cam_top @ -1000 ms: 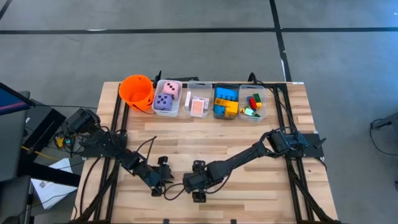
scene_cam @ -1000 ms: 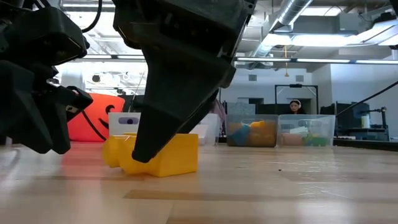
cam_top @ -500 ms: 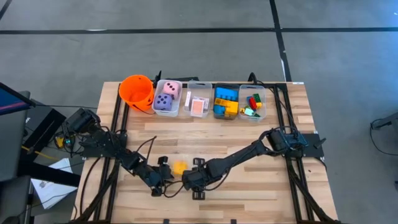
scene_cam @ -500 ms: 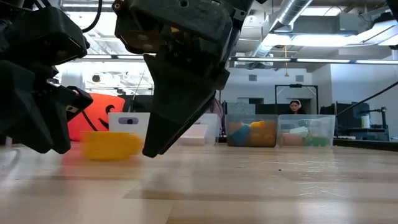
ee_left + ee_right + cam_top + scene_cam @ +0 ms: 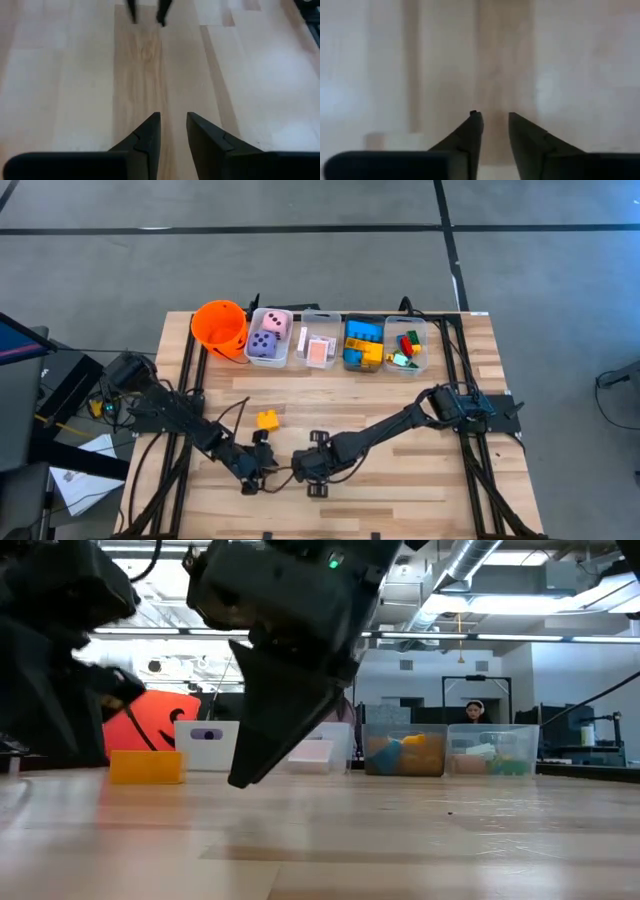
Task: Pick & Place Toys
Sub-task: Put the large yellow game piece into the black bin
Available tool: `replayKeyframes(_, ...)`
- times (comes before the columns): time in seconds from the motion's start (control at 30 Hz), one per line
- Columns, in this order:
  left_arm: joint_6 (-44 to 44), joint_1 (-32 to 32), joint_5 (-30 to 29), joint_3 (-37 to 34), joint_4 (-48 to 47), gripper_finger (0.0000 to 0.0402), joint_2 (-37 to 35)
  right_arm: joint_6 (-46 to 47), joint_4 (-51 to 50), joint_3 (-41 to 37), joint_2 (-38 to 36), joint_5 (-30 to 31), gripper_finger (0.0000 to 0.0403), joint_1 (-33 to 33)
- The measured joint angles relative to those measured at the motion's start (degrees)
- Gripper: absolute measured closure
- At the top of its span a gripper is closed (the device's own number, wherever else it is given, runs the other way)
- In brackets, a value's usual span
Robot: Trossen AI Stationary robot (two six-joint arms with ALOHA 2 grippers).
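Observation:
A yellow brick [image 5: 268,419] [image 5: 146,766] lies flat on the wooden table, left of centre, and no gripper touches it. My left gripper [image 5: 270,468] [image 5: 173,120] sits low near the table's front, nearer than the brick. Facing it from the right is my right gripper [image 5: 297,468] [image 5: 495,117], its fingertips [image 5: 245,775] close to the tabletop. Each wrist view shows two fingers with only a narrow slit between them and bare wood beyond.
Along the far edge stand an orange bucket [image 5: 220,328], a bin with a pink and a purple die [image 5: 268,337], a bin with cards [image 5: 320,346], and two bins of bricks [image 5: 362,345] [image 5: 407,348]. Bare wood lies between the bins and the grippers.
My right gripper has closed most of the way, with nothing between its fingers. The yellow brick, which lay at those fingers a second ago, has slid along the table toward the far edge and the left, clear of both grippers.

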Motion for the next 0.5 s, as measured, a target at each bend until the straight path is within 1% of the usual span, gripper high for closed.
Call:
replayKeyframes(0.1, 0.0, 0.4, 0.8, 0.0, -8.7, 0.0313, -7.5, -0.3, 0.5, 0.0, 0.0, 2.5, 0.0276, -1.3)
replayKeyframes(0.23, -0.8, 1.0, 0.9, 0.0, -22.4, 0.0313, -20.3, -0.5, 4.0, 0.0, 0.0, 6.3, 0.0218, -3.2)
replayKeyframes(0.3, -1.6, 1.6, 0.3, 0.0, -29.4, 0.0313, -26.7, -1.8, 6.9, 0.0, 0.0, 6.8, 0.0189, -4.1)
replayKeyframes(0.37, -3.7, 2.5, -1.7, 0.0, -36.4, 0.0313, -32.4, -4.1, 10.4, 0.0, 0.0, 6.9, 0.0162, -5.1)
replayKeyframes(0.43, -5.9, 3.4, -3.4, 0.0, -43.3, 0.0313, -36.9, -7.0, 13.9, 0.0, 0.0, 6.9, 0.0142, -5.9)
replayKeyframes(0.5, -7.7, 4.2, -3.5, 0.0, -48.5, 0.0313, -40.3, -10.2, 16.7, 0.0, 0.0, 6.9, 0.0127, -6.7)
